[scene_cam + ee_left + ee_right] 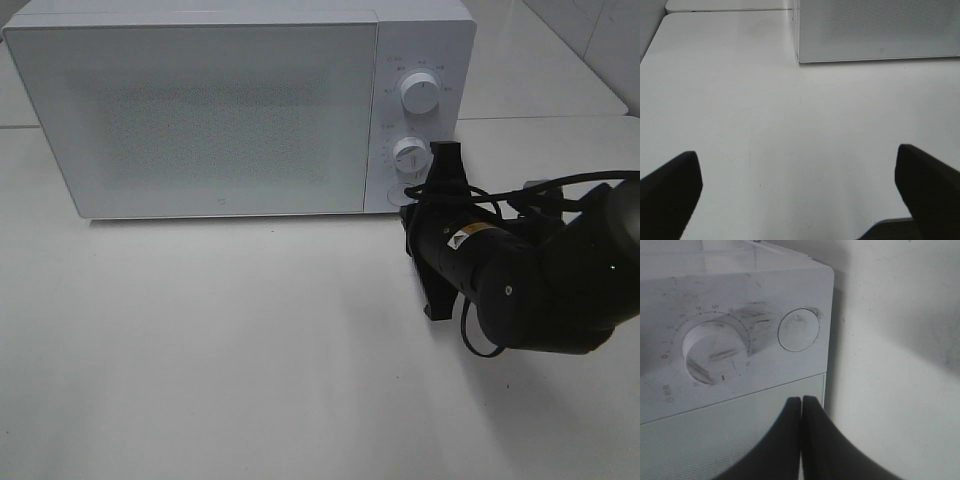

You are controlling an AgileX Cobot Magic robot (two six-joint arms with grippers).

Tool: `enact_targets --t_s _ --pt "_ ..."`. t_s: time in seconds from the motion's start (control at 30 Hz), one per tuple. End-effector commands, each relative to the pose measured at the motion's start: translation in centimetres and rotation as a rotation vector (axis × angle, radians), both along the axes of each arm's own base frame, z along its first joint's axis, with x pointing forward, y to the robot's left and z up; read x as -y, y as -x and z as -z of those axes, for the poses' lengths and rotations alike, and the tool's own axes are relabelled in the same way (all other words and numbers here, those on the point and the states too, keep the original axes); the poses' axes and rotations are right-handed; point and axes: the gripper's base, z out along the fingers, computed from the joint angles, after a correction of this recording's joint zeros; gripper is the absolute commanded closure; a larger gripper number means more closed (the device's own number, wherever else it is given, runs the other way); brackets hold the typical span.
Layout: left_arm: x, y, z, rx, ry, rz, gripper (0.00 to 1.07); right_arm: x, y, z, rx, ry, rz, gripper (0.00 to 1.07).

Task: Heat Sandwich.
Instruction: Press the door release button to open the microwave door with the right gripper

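1. Exterior high view: a flat white tabletop (200, 360) fills the scene.
2. A boxy white microwave oven (200, 110) stands at the far side with its door shut; the sandwich shows in no view.
3. The black right gripper (801, 412), jaws pressed together and empty, points at the door's right edge near the round white button (798, 329).
4. The black left gripper (797, 170) is spread wide above the tabletop and holds nothing.

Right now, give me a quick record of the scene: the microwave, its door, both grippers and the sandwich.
microwave: white, at the back of the table
door: closed
left gripper: open, over the table, holding nothing
right gripper: shut, holding nothing, close to the control panel near the round button; contact cannot be told
sandwich: not in view
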Motion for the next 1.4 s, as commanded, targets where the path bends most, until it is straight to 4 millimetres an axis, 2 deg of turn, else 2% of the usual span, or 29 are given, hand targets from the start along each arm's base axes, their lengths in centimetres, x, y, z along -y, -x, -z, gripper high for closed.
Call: enact_targets --t_s 0.03,0.2,0.5,0.93,1.4 --pt "0.1 0.1 0.0 0.010 0.009 0.003 0.09 -0.5 -1.2 0.1 0.017 -0.008 0.008 1.07" --pt "0.1 0.1 0.0 0.010 0.009 0.003 0.09 -0.3 -2.4 0.3 0.020 -0.009 0.035 1.07" --pt "0.1 0.1 0.0 0.010 0.009 0.003 0.09 -1.3 -3.7 1.5 0.008 0.000 0.034 1.07" --pt "0.1 0.1 0.0 0.010 0.009 0.003 0.09 -0.9 -6.6 2.1 0.003 0.008 0.064 1.07" --pt "0.1 0.1 0.0 0.010 0.009 0.003 0.09 -0.7 -7.8 2.8 0.027 0.005 0.126 1.07"
